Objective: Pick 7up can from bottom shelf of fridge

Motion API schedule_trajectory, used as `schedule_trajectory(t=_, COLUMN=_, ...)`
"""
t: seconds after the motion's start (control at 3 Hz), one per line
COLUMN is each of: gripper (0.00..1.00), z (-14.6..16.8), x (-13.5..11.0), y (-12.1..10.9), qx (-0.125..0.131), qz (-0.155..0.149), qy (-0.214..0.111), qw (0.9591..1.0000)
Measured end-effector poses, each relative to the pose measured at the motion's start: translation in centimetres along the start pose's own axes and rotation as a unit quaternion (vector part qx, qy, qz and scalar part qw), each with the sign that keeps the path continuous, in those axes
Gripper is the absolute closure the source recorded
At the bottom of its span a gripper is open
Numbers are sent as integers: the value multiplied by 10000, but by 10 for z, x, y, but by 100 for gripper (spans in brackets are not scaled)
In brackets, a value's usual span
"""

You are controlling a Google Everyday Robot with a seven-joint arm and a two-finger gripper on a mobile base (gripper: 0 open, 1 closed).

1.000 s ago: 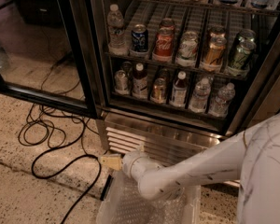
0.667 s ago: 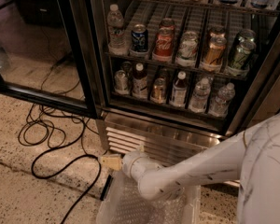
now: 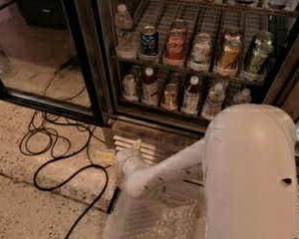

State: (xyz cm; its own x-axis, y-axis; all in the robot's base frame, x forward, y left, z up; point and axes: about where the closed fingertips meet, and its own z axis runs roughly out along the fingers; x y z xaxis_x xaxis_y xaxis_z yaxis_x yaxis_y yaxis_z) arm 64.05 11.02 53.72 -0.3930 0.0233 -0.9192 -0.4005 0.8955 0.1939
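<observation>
Silvery and faintly green, the 7up can (image 3: 129, 85) stands upright at the far left of the bottom shelf (image 3: 158, 105) of the fridge (image 3: 103, 73), at the front of its lane. Just to its right stands a white-capped bottle (image 3: 149, 86), followed along the same rack by a gold-amber can (image 3: 169, 96), a white-capped bottle (image 3: 191, 94) and two clear water bottles (image 3: 214, 101). The rack above carries a water bottle (image 3: 123, 31), a blue can (image 3: 149, 40), a red can (image 3: 175, 47), a silver can (image 3: 200, 51), an amber can (image 3: 228, 55) and a green can (image 3: 256, 59).

The glass door (image 3: 40, 54) stands open to the left.

The gripper (image 3: 112, 156) is low, near floor level, in front of the louvred base grille (image 3: 157, 151) and below the left end of the bottom shelf. It is well apart from the 7up can and holds nothing visible; it is set wide open. The white arm (image 3: 164, 172) runs from it back to the right.

A black cable (image 3: 65, 169) loops across the speckled floor (image 3: 20, 208). A clear plastic bin (image 3: 154, 218) sits beneath the arm.
</observation>
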Motion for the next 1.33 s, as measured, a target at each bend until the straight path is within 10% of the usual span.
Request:
schedule_trajectory(t=0.67, gripper=0, z=12, x=-3, y=4, qx=-15, qz=3, qy=-125, qw=9999)
schedule_trajectory(t=1.33, gripper=0, z=31, x=-37, y=-21, qx=775, qz=-310, qy=-822, qw=9931)
